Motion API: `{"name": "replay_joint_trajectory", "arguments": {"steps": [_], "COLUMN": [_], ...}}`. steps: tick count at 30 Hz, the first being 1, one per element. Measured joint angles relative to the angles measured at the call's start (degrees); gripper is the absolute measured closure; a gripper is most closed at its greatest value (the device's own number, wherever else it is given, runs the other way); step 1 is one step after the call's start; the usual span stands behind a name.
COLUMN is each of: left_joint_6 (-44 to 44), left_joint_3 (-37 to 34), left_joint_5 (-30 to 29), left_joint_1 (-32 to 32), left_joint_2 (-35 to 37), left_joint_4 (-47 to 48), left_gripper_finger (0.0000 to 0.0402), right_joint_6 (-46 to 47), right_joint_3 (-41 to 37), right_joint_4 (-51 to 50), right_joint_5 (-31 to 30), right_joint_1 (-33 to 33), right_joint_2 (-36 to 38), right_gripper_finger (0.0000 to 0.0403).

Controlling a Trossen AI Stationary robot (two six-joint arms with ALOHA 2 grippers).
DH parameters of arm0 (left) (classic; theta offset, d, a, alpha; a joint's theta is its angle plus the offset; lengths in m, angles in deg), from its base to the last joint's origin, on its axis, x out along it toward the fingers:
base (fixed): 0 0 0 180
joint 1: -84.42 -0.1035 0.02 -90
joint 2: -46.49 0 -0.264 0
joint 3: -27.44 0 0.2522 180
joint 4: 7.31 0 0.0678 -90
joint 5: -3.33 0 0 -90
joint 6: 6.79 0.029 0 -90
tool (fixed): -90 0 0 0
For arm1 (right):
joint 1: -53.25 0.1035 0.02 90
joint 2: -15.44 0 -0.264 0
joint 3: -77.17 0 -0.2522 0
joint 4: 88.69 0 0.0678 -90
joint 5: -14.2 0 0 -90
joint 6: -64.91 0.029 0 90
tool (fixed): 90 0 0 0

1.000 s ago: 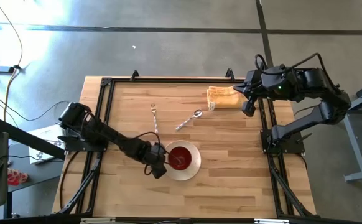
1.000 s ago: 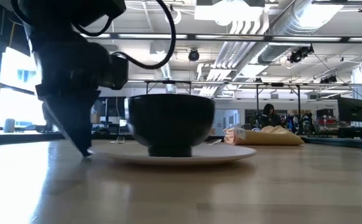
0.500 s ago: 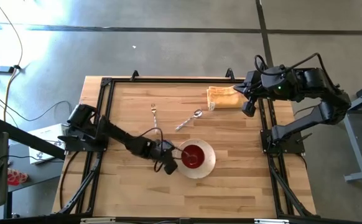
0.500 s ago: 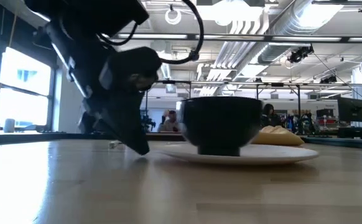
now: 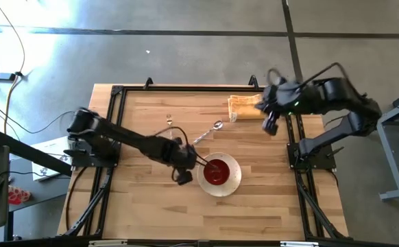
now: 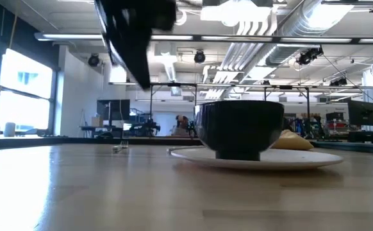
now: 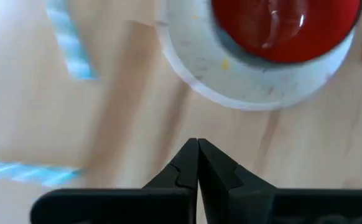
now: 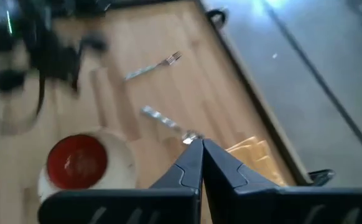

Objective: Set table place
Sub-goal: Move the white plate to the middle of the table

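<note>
The cream speckled plate [image 5: 232, 180] lies on the table [image 5: 268, 199] near its middle, with the red bowl [image 5: 215, 171] standing on it. The fork [image 5: 170, 127] and the spoon [image 5: 209, 132] lie flat on the wood beyond the plate. My left gripper [image 5: 184, 178] is shut and empty, just left of the plate's rim and raised above the table, as the low view [image 6: 140, 76] shows. My right gripper [image 5: 269, 124] is shut and empty above the table's far right side.
A folded yellow cloth [image 5: 246, 108] lies at the far right of the table, close to my right gripper. The black rail frame [image 5: 114, 137] runs along the table's edges. Bare wood lies on the near side of the plate.
My left gripper, shut, has pushed the plate with the bowl along the table toward its right edge, then has risen clear of the wood. The bowl has stayed upright on the plate. My right gripper has sunk a little.
</note>
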Motion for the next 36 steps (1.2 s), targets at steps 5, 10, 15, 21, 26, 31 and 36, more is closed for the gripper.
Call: {"name": "replay_joint_trajectory", "arguments": {"steps": [5, 10, 15, 21, 26, 31, 36], "left_joint_6": [2.53, 2.35, 4.09, 1.33, -2.66, -5.65, -8.86], "left_joint_3": [14.24, 24.70, 25.04, 23.06, 19.77, 15.42, 11.66], "left_joint_5": [-11.82, -19.87, -22.92, -23.42, -22.51, -19.21, -18.52], "left_joint_1": [1.79, 4.28, 8.09, 14.03, 17.61, 19.80, 21.26], "left_joint_2": [5.95, 11.76, 19.07, 21.02, 20.08, 19.35, 19.37], "left_joint_4": [27.34, 42.84, 42.43, 42.52, 42.45, 42.46, 42.11], "left_gripper_finger": [0.0402, 0.0402, 0.0402, 0.0402, 0.0401, 0.0402, 0.0402], "right_joint_6": [3.50, 8.01, 9.02, 11.07, 18.24, 25.95, 30.56], "right_joint_3": [0.00, 0.00, -0.02, -0.04, -0.04, -0.04, -0.07], "right_joint_4": [0.02, 3.61, 12.94, 21.07, 26.99, 32.22, 32.61], "right_joint_5": [-0.44, -0.03, 6.13, 13.75, 14.05, 13.64, 12.96], "right_joint_1": [7.15, 12.33, 16.14, 19.78, 24.14, 26.27, 24.29], "right_joint_2": [-7.61, -17.00, -26.77, -36.92, -44.84, -52.55, -58.36], "right_gripper_finger": [0.0403, 0.0403, 0.0403, 0.0403, 0.0403, 0.0403, 0.0403]}}
